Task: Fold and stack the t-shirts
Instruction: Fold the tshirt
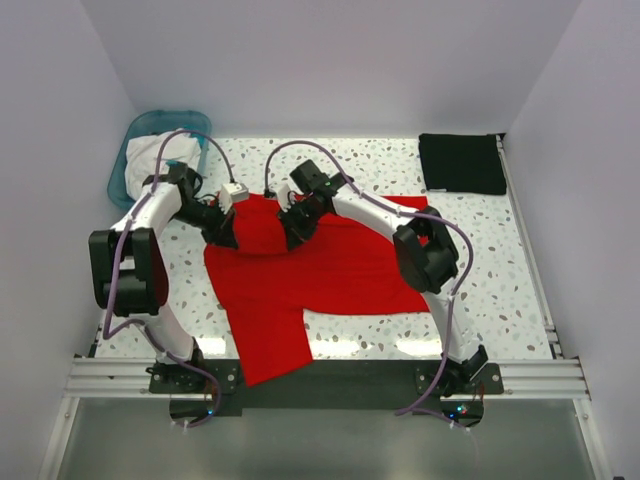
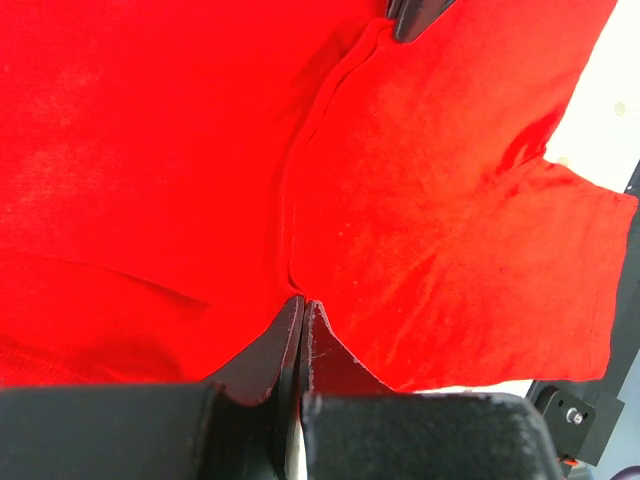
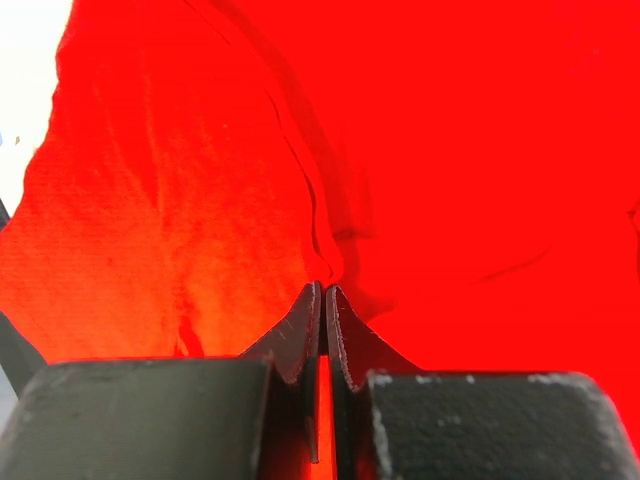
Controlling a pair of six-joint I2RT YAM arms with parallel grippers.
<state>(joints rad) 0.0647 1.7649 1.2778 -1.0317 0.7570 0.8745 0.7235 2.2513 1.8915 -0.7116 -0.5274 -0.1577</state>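
Note:
A bright red t-shirt (image 1: 320,272) lies spread over the middle of the speckled table, one part hanging toward the near edge. My left gripper (image 1: 224,236) is shut on a fold in the shirt's left part; the left wrist view shows its jaws (image 2: 302,300) pinched on a red fold (image 2: 420,180). My right gripper (image 1: 296,234) is shut on the same fold a little to the right; the right wrist view shows its jaws (image 3: 325,290) closed on red cloth (image 3: 180,200). A black t-shirt (image 1: 461,163), folded into a flat rectangle, lies at the far right corner.
A teal plastic basin (image 1: 135,150) with white cloth (image 1: 165,150) inside stands at the far left corner, just behind the left arm. White walls close in the table on three sides. The metal rail (image 1: 320,378) runs along the near edge.

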